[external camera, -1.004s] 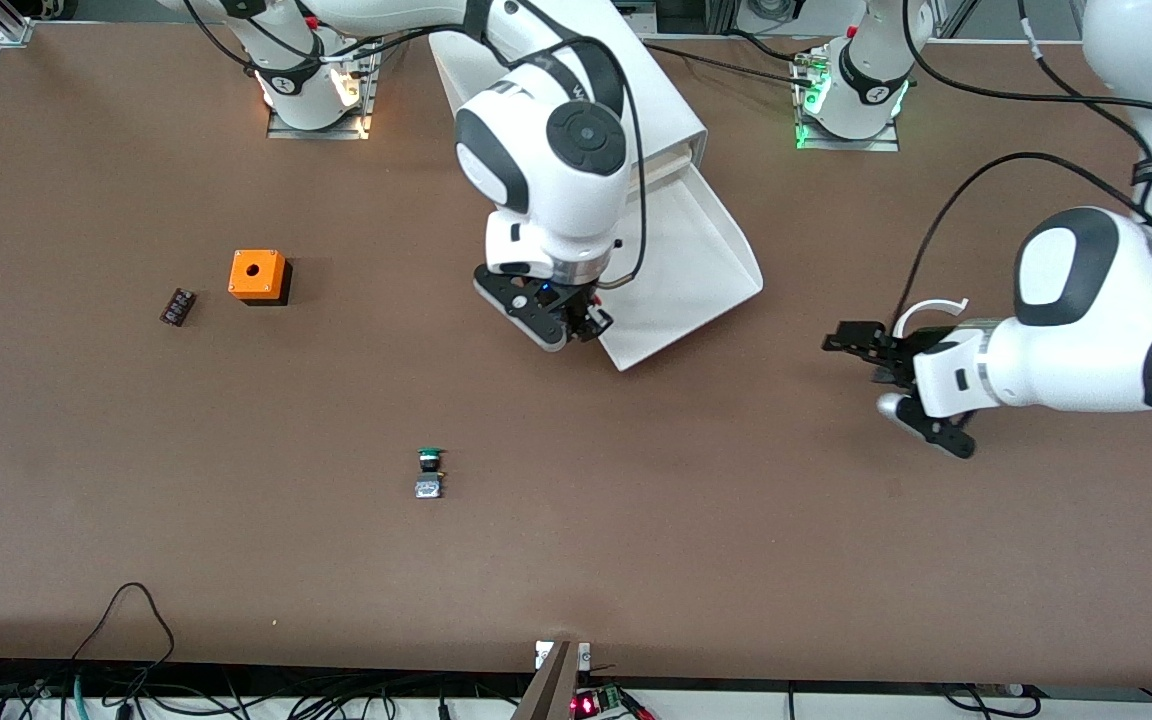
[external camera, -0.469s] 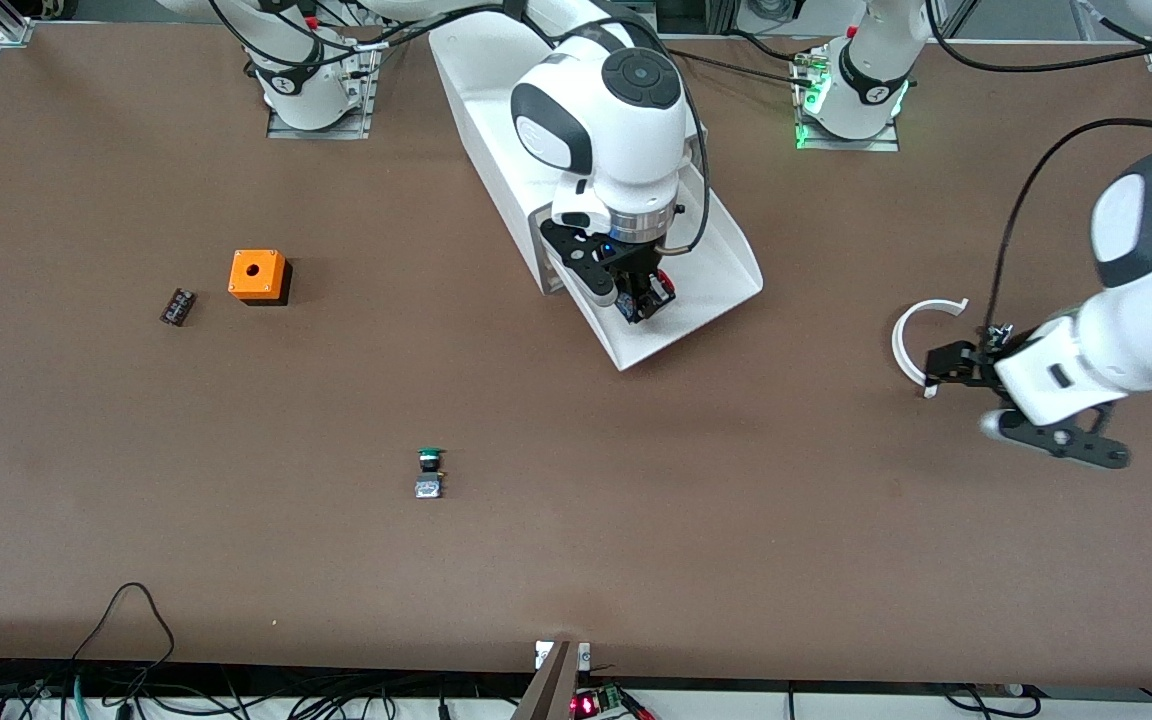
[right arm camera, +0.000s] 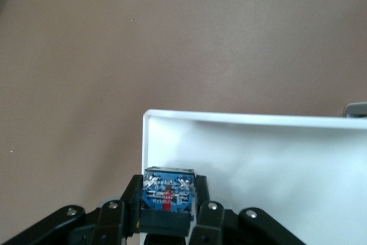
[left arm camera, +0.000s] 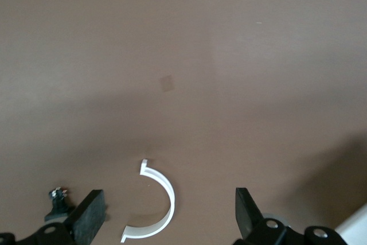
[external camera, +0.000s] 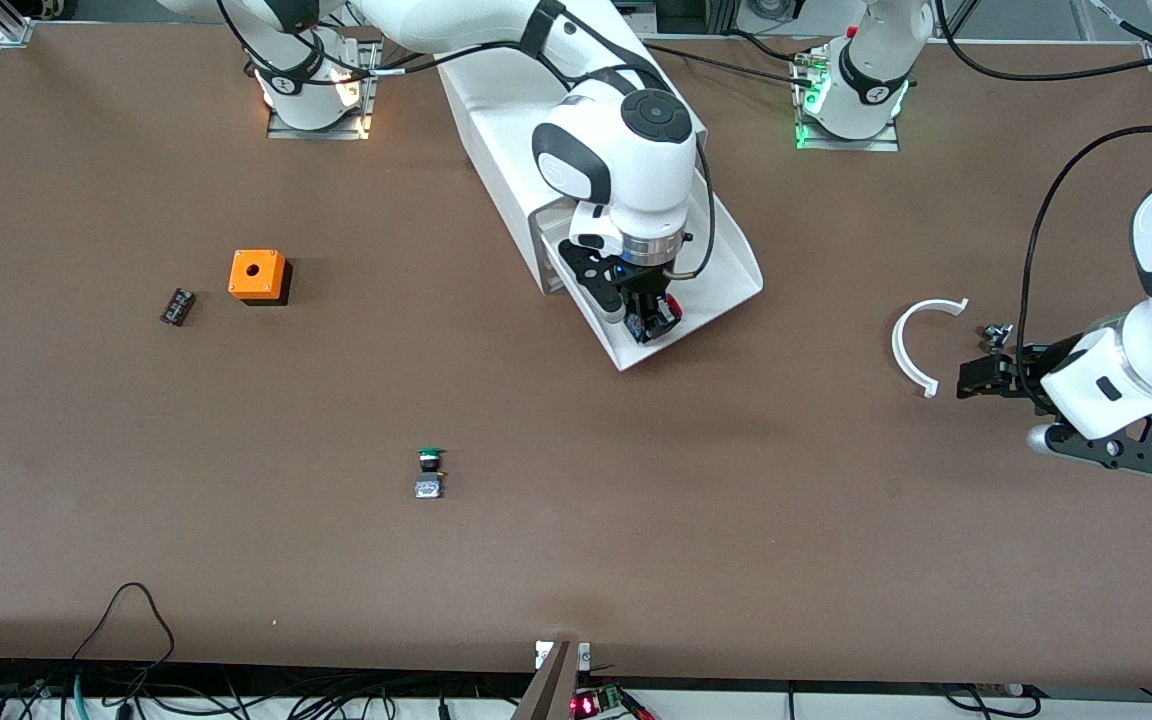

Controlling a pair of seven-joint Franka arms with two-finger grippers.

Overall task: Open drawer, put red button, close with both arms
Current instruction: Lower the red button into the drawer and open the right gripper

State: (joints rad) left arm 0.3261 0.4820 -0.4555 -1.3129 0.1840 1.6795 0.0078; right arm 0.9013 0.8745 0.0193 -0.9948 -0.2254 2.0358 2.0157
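I am clamping my right pincer (external camera: 654,318) on the small red push button with the black body and grey metal base (external camera: 669,307), its blue-faced underside showing between my fingers in the right wrist view, and I am holding it over the pulled-out shallow white tray-like drawer (external camera: 726,262) of the big white box cabinet (external camera: 496,110). So I judge I am in the placing step: the next move calls for lowering into the tray, releasing, and lifting clear of its walls. My left pincer (external camera: 976,380) is waiting spread and empty over the brown bench (external camera: 236,560), beside a white curved plastic half-ring (external camera: 904,345). The green-capped push button (external camera: 430,457) is lying well apart, nearer the front camera.
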